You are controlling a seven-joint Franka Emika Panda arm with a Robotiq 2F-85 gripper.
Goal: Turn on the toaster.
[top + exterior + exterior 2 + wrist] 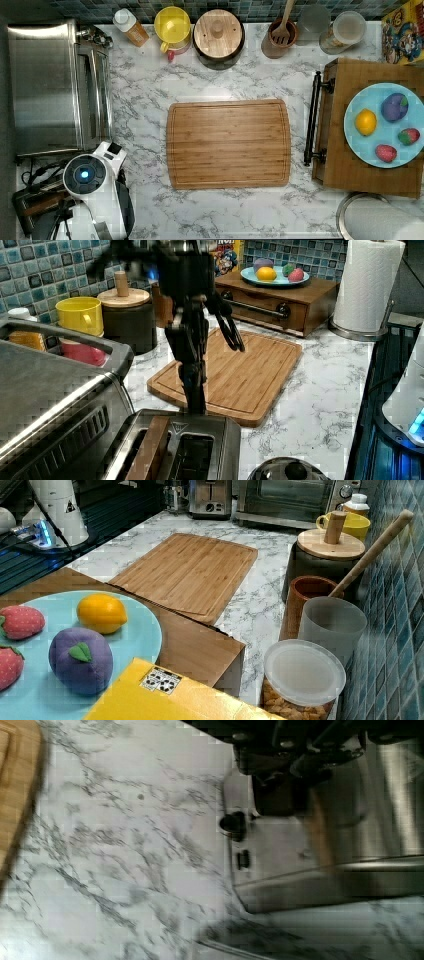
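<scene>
The toaster [200, 450] is a small brushed-steel box at the left view's bottom, with a brown slice standing in one of its two slots. My gripper [195, 397] comes down at a slight tilt onto its far end, the end facing the cutting board. In the wrist view the toaster's end panel [280, 850] shows a round black knob [232, 823] and a small black button [242, 859]; my gripper [280, 775] hangs dark over a black part at that end. In the top view my arm [92, 190] covers most of the toaster [35, 202]. The toaster [210, 497] stands far back in the right view.
A large steel toaster oven [50, 85] stands right beside the toaster. A bamboo cutting board [228, 144] lies mid-counter. A yellow mug [172, 25], a lidded dark jar [218, 37] and other containers line the tiled wall. A wooden box carries a plate [360, 145] of toy fruit. A paper towel roll [367, 282] stands by it.
</scene>
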